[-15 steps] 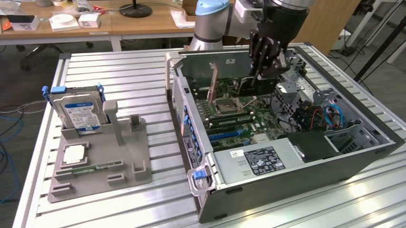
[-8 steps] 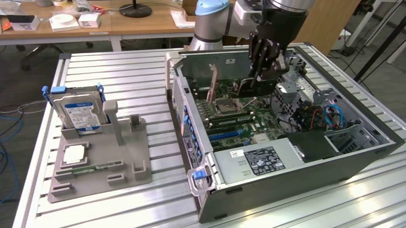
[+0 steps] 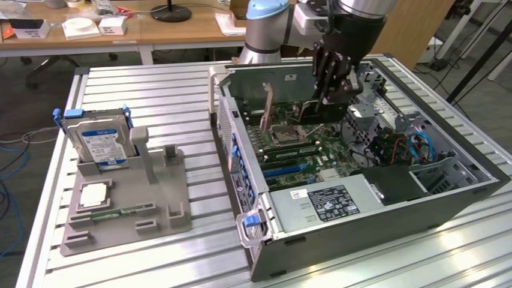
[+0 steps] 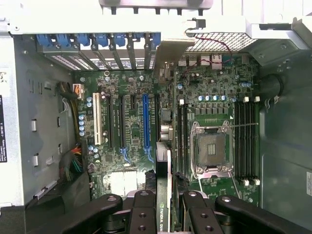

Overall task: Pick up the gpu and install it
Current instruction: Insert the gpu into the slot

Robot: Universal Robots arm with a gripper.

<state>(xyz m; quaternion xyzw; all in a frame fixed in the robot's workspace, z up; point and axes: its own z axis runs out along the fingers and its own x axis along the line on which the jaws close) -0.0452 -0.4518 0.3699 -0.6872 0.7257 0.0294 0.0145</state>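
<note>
We see the gripper opening to let go of the gpu, a thin dark card seen edge-on with a silver bracket at one end. It sits over the motherboard inside the open case, between the blue slot and the processor socket.

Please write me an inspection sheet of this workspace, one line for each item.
Surface: slatted metal table carrying an open computer case.
Job's things: gpu being released, standing edge-on on the motherboard inside the case; whether it is seated, cannot tell.
Clutter: grey holder with upright hard drive, processor chip, memory stick.
Grippers: gripper opening, letting go of the gpu.
Cables: blue cable inside the case; floor cables at the exterior view's left.
Surroundings: wooden desks with boxes.
</note>
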